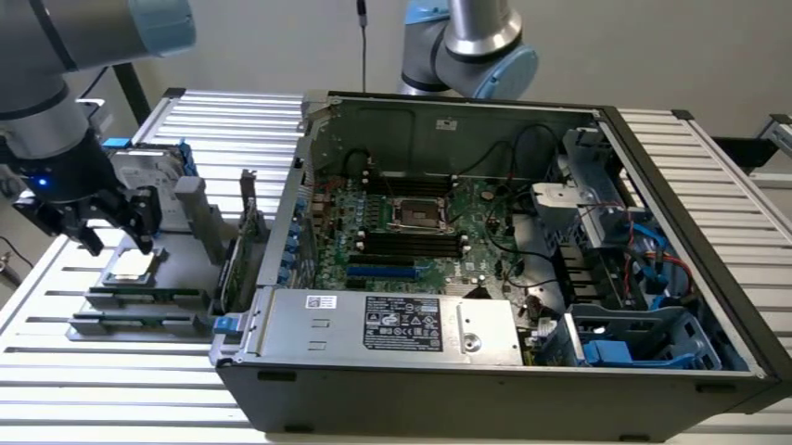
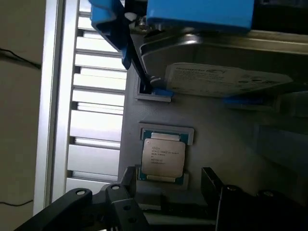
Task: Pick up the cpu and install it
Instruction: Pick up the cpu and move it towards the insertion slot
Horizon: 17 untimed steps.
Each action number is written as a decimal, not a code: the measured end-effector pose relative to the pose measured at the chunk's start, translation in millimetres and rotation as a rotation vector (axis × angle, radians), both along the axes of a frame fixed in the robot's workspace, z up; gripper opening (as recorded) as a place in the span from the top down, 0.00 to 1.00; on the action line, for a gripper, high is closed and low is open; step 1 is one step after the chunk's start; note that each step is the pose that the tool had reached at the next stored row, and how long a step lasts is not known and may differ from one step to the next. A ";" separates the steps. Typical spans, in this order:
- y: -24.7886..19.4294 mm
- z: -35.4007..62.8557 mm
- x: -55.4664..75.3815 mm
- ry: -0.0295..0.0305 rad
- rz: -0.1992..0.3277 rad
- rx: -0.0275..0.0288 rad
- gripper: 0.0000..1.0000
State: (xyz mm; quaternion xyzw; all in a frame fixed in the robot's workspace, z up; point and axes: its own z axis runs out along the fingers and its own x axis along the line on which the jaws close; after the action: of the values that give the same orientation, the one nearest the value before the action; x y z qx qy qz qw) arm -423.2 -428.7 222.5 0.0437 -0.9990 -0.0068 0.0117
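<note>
Item: cpu (image 1: 130,267), lying flat with its metal top up in a recess of the grey holder (image 1: 173,273), at the exterior view's left, mid-height in the frame; not yet lifted. Tool: gripper (image 1: 119,239), poised directly over the chip, fingers (image 2: 91,199) spread wide, one to each side, holding nothing, no contact evident. Neighbours: hard drive (image 1: 148,171) standing just behind the chip; memory sticks (image 1: 134,298) just in front; open case with the socket (image 1: 418,215) at frame centre, well apart. Hazards, as judged: an off-centre descent would land a finger on the lid or the recess rim rather than beside the chip, tilting or jamming it. The thin edges offer little purchase, so a shallow or skewed pinch could let it slip and fall in transit. A tilted hold would meet the socket crooked and risk bent contacts. A wide swing on lifting could clip the drive's blue frame (image 2: 199,12).
</note>
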 end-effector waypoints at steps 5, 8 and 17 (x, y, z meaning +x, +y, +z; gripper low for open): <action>1.0 -9.2 -1.3 0.0000 -0.005 -0.0002 0.35; 1.6 -14.4 -1.6 -0.0001 -0.006 -0.0009 0.35; 2.7 -17.8 -1.9 0.0001 -0.012 -0.0062 0.35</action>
State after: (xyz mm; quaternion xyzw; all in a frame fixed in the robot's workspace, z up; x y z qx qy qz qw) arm -425.2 -426.0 204.7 0.0378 -0.9992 -0.0038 0.0118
